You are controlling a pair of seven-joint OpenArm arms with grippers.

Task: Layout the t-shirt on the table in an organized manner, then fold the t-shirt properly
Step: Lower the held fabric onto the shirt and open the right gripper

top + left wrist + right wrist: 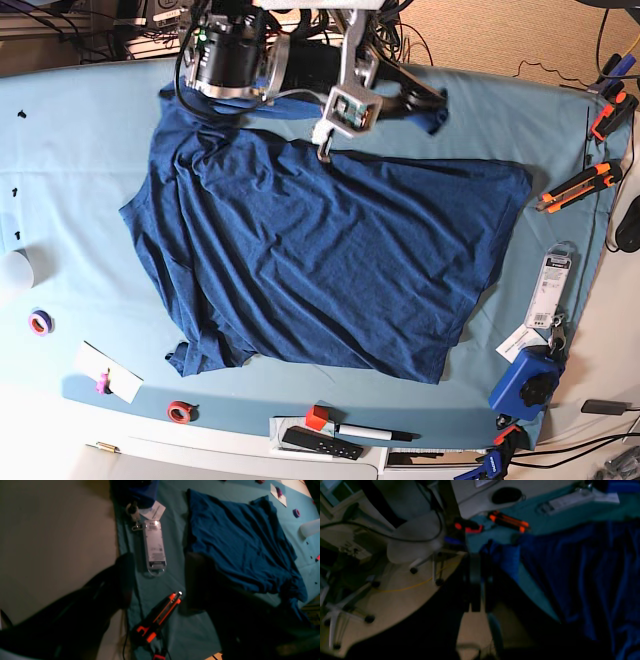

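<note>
The dark navy t-shirt (330,250) lies spread but wrinkled across the teal table (80,150), one sleeve bunched at the near left. It also shows in the left wrist view (237,542) and the right wrist view (582,575). My right gripper (440,105) reaches along the far edge. In its wrist view the right gripper (480,557) has its jaws close together on a blue fold of the t-shirt (505,555) by the table corner. My left gripper (160,555) is open and empty, high above the table's right end. I cannot make it out in the base view.
An orange utility knife (162,612) (578,186) and a clear badge holder (155,545) (548,285) lie at the right end. A blue box (525,380), a marker (365,432), tape rolls (40,322) and a white cup (10,270) line the near and left edges. An office chair (412,540) stands beyond the corner.
</note>
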